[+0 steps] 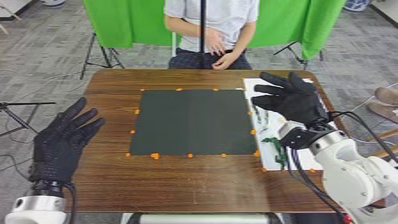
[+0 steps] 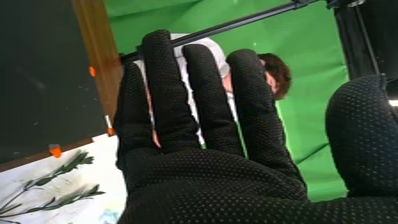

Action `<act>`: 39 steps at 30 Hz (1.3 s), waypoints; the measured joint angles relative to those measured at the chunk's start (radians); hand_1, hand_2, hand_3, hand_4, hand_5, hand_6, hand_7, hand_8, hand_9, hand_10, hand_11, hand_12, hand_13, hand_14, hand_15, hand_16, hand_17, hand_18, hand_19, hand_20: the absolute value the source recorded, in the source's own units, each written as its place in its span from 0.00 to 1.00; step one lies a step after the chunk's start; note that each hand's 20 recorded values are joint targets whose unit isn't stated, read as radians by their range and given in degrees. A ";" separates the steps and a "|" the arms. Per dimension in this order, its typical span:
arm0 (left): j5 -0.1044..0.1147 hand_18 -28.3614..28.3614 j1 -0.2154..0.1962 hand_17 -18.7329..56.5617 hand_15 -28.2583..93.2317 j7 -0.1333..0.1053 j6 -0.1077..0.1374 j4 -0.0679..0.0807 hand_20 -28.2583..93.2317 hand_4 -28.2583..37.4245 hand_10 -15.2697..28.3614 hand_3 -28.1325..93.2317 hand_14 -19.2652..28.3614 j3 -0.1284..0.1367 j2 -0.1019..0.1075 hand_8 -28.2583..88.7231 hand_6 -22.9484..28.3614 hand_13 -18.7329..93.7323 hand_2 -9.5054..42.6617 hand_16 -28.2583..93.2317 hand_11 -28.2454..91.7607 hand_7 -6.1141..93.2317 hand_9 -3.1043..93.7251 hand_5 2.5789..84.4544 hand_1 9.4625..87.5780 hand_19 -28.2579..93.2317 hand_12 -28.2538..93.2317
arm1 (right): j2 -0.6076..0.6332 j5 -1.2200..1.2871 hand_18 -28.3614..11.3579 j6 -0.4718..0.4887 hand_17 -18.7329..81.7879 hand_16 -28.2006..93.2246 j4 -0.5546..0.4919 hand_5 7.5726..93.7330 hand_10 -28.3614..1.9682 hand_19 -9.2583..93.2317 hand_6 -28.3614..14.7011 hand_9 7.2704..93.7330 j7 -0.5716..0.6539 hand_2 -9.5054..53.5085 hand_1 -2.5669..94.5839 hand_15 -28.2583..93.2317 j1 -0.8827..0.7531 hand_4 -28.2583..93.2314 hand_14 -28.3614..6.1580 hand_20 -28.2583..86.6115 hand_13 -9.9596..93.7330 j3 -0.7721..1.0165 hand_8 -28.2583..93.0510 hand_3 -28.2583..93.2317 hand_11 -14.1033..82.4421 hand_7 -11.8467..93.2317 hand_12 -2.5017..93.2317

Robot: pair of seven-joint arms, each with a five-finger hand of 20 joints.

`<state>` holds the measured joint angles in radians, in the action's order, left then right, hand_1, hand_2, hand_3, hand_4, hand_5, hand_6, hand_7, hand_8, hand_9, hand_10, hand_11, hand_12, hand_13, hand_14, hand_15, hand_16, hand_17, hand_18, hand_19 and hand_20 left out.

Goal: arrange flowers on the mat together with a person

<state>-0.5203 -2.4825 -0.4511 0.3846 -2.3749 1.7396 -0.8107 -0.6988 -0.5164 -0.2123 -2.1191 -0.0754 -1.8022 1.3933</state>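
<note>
The left robot hand (image 1: 58, 152) and right robot hand (image 1: 298, 106) are released, fingers straight. Leafy sprigs (image 1: 279, 151) lie on white paper (image 1: 270, 163) beside the dark mat (image 1: 191, 122) on the desk (image 1: 178, 185).

Dark mat (image 1: 194, 122) — flat; leafy sprigs (image 2: 44, 181) — beside it.

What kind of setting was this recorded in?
Likely a robotics lab or studio: a green backdrop hangs behind the wooden table, a tripod stands beside it, and gray tiles cover the floor.
</note>
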 measured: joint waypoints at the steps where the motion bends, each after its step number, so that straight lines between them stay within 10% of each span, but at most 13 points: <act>1: 0.000 0.81 0.000 0.13 0.60 0.000 0.000 0.000 0.35 0.04 0.72 0.85 0.89 -0.002 0.000 0.17 0.59 0.36 0.35 0.17 0.39 0.15 0.36 0.39 0.16 0.55 0.31 | 0.000 0.000 0.18 0.000 0.27 0.31 0.000 0.49 0.38 0.62 0.62 0.52 0.001 0.38 0.20 0.55 0.000 0.02 0.26 0.36 0.51 0.001 0.13 0.83 0.27 0.24 0.17; 39: 0.002 0.81 -0.008 0.13 0.60 -0.014 0.001 0.001 0.35 0.04 0.72 0.85 0.88 -0.004 0.002 0.17 0.59 0.36 0.35 0.17 0.39 0.15 0.36 0.39 0.16 0.55 0.31 | 0.001 0.001 0.18 0.000 0.27 0.31 0.001 0.49 0.38 0.62 0.62 0.52 0.002 0.38 0.20 0.55 0.002 0.02 0.26 0.36 0.51 -0.002 0.13 0.83 0.27 0.24 0.16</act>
<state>-0.5180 -2.4905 -0.4647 0.3851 -2.3743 1.7356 -0.8086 -0.6978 -0.5159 -0.2127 -2.1185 -0.0733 -1.8004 1.3909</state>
